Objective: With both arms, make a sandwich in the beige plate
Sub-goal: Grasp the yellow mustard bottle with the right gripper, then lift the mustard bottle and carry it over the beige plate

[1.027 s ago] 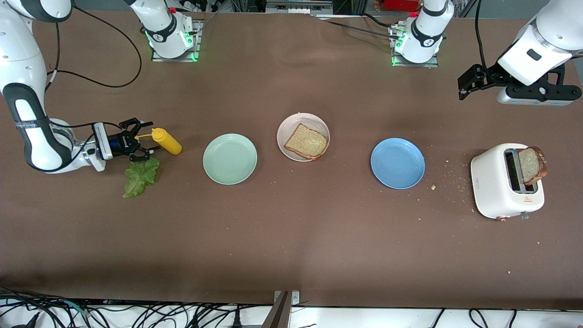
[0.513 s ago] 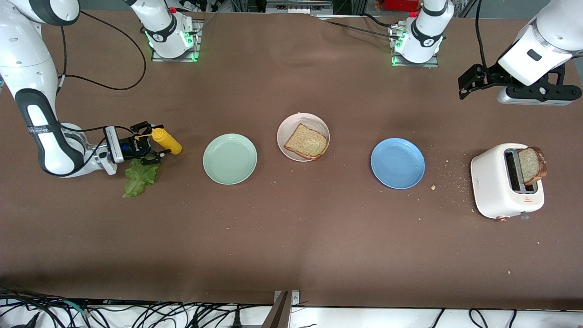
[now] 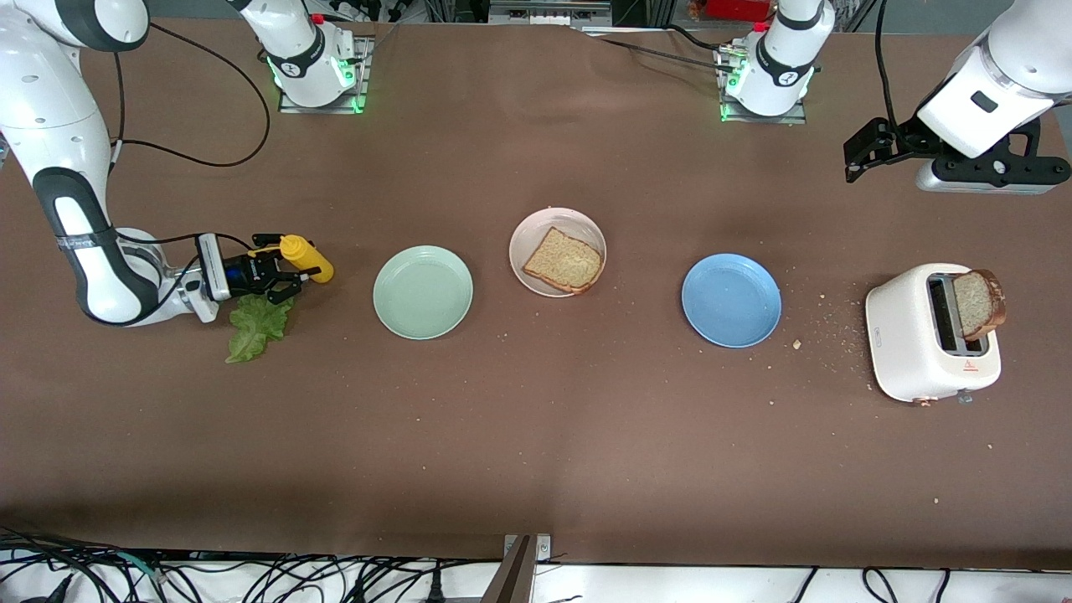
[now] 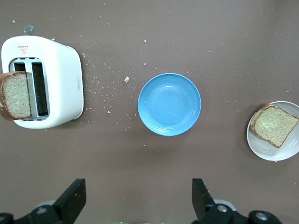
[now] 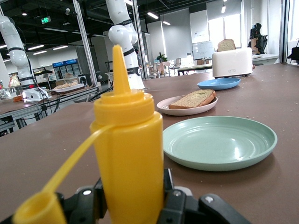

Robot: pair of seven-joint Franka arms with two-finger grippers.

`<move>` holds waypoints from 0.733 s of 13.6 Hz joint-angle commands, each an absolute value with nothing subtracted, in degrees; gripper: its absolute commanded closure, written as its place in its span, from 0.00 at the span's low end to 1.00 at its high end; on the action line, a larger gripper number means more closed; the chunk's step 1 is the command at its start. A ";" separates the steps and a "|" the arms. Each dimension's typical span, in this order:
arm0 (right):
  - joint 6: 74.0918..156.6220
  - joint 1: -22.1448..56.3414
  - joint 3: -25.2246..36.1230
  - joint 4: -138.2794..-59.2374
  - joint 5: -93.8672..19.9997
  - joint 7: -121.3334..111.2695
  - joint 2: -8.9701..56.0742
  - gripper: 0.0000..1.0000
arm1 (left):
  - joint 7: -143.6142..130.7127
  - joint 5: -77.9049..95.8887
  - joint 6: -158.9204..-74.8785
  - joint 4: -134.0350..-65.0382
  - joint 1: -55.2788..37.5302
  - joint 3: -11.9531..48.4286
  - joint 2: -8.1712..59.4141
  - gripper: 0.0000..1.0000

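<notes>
Right claw clamping yellow bottle, base hidden

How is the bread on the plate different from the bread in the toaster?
The slice on the beige plate lies flat; the slice in the toaster stands upright, sticking out of a slot. The plate slice sits mid-table; the toaster slice is toward the left arm's end. Both are brown with darker crusts.

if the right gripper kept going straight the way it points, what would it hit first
The yellow squeeze bottle: the right gripper already has its fingers on either side of it. Past the bottle, the mint-green plate probably lies in that line.
</notes>
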State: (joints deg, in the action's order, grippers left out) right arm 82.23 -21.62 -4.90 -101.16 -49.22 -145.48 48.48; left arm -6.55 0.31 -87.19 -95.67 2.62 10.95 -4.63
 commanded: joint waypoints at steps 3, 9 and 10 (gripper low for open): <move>82.44 -21.62 -4.66 -99.68 -51.07 -145.73 49.04 1.00 | -7.03 -0.62 -86.57 -95.45 2.90 11.34 -4.66 0.00; 78.50 -20.57 -4.48 -96.86 -47.72 -127.83 45.71 1.00 | -7.21 -0.61 -86.57 -95.10 2.81 11.51 -4.66 0.00; 77.79 -20.48 -4.57 -96.68 -47.64 -124.75 44.57 1.00 | -7.29 -0.62 -86.57 -94.92 2.81 11.51 -4.57 0.00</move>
